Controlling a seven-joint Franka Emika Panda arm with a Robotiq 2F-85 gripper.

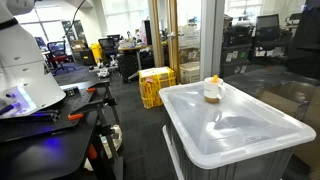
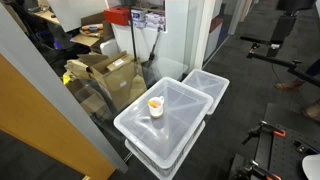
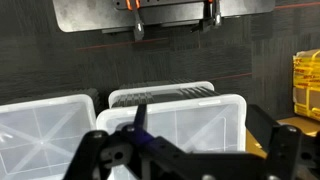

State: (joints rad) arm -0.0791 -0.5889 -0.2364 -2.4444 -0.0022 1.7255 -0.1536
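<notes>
I have the gripper [image 3: 185, 155] held high and tilted forward in the wrist view, looking across the bins to the floor. Its black fingers [image 3: 88, 150] stand spread wide with nothing between them. Just under them lie two translucent white plastic lids [image 3: 45, 130] side by side, each moulded with a shallow cross of ridges.

Both exterior views show the cup [image 2: 156, 106] upright a little off the middle of the larger lid, well clear of its corners. It is small, round and white, with something orange-yellow in it that I cannot make out. The lidded bin [image 1: 235, 140] beneath it is a cloudy, ribbed-walled plastic box with rounded corners.

Beyond the bins the dark carpet [image 3: 160, 60] runs flat and finely textured. A yellow lattice crate [image 1: 157, 85] stands on it, and brown cardboard boxes [image 2: 105, 70] sit behind the glass wall.
</notes>
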